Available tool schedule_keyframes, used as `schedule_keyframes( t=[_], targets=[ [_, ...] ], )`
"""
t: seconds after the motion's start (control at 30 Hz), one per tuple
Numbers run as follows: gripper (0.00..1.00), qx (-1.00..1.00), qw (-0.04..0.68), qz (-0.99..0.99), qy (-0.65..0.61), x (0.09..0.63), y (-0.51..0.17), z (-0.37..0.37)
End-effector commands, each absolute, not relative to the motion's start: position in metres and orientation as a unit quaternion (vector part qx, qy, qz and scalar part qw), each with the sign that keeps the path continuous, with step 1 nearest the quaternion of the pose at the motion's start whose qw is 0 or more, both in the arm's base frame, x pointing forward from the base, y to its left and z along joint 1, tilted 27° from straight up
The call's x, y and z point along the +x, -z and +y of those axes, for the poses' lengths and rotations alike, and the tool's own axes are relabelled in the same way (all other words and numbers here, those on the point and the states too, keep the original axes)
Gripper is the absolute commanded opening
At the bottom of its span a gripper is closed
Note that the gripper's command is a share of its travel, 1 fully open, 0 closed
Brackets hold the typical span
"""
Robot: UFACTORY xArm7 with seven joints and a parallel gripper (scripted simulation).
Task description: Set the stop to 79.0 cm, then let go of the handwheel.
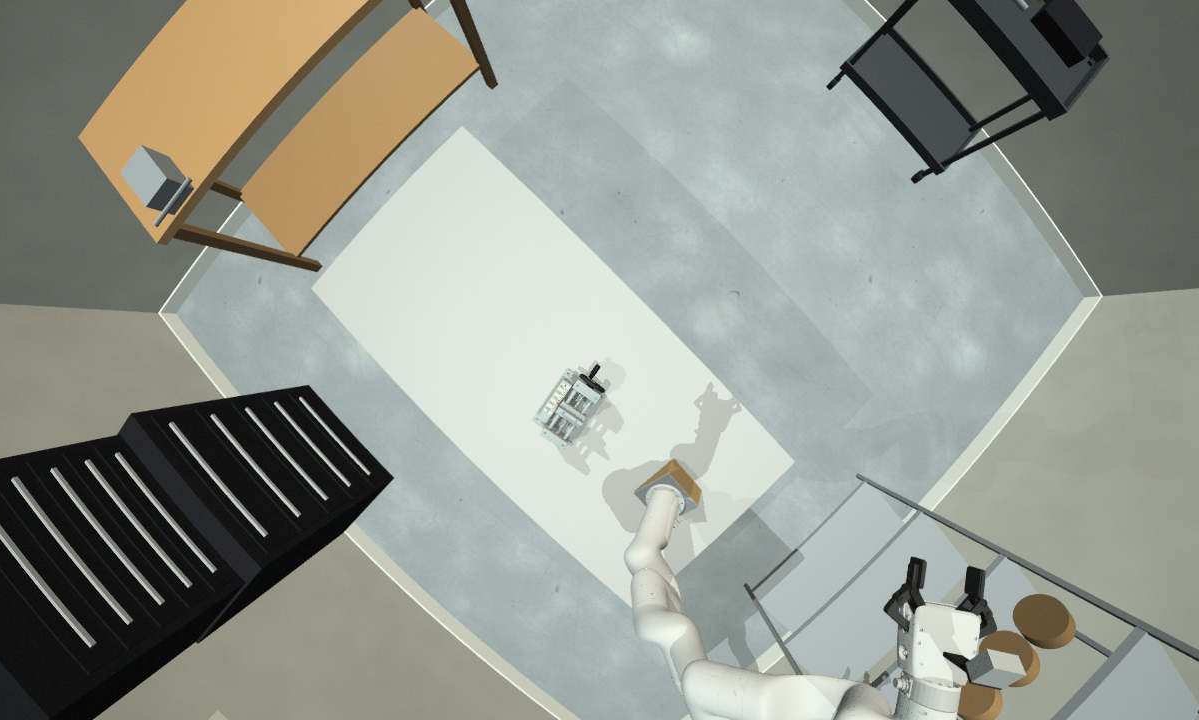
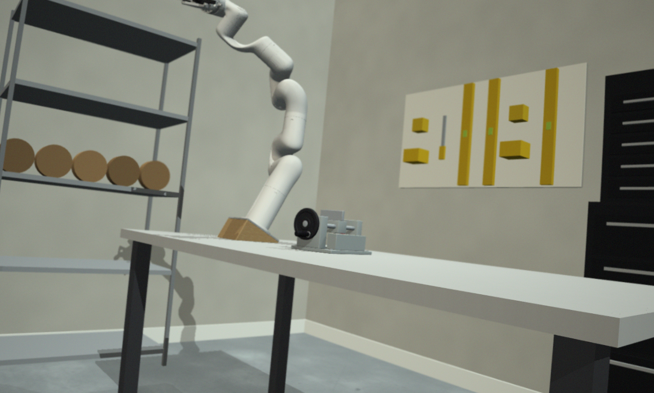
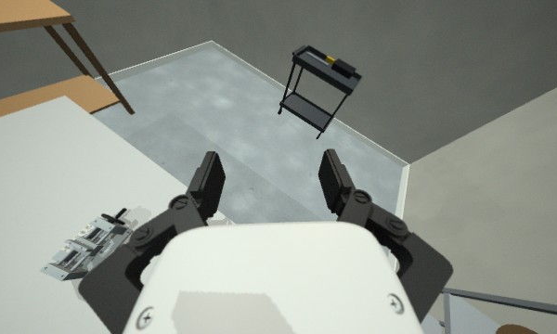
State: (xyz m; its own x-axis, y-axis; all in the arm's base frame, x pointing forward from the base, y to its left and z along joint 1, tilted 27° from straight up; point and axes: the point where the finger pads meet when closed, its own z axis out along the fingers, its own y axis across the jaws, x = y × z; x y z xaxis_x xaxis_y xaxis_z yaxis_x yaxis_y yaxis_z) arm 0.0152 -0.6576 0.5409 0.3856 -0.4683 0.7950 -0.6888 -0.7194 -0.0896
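Handwheel [image 1: 591, 383] [image 2: 306, 224] [image 3: 113, 218] black and round, crank handle jutting, pale grey metal mechanism [image 1: 569, 402] [image 2: 346, 241] [image 3: 85, 246] beside it.

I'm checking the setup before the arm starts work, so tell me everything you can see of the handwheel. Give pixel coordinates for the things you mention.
The handwheel [image 1: 592, 384] [image 2: 306, 224] [image 3: 113, 218] is round and black, with a pale hub and a black crank handle sticking out from its face. It stands upright at one end of the grey metal-looking device [image 1: 573, 404] [image 2: 346, 243] [image 3: 84, 246] on the white table. In the exterior view the handle is low on the wheel. The gripper [image 1: 943, 573] [image 3: 272, 162] is well away, not touching it. Its material is unclear.
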Motion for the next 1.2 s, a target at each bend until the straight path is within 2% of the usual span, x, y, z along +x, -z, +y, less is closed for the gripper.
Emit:
schedule_keyframes(
  t=[0.0,0.13,0.2,0.7,0.77,1.17],
  targets=[
    [1.00,0.821,0.128,-0.355,-0.429,0.017,-0.542,-0.658],
    [1.00,0.821,0.128,-0.355,-0.429,0.017,-0.542,-0.658],
    [1.00,0.819,0.056,-0.393,-0.415,0.063,-0.495,-0.660],
    [1.00,0.819,0.056,-0.393,-0.415,0.063,-0.495,-0.660],
    [1.00,0.815,-0.016,-0.431,-0.388,0.115,-0.446,-0.654],
    [1.00,0.815,-0.016,-0.431,-0.388,0.116,-0.445,-0.654]
  ],
)
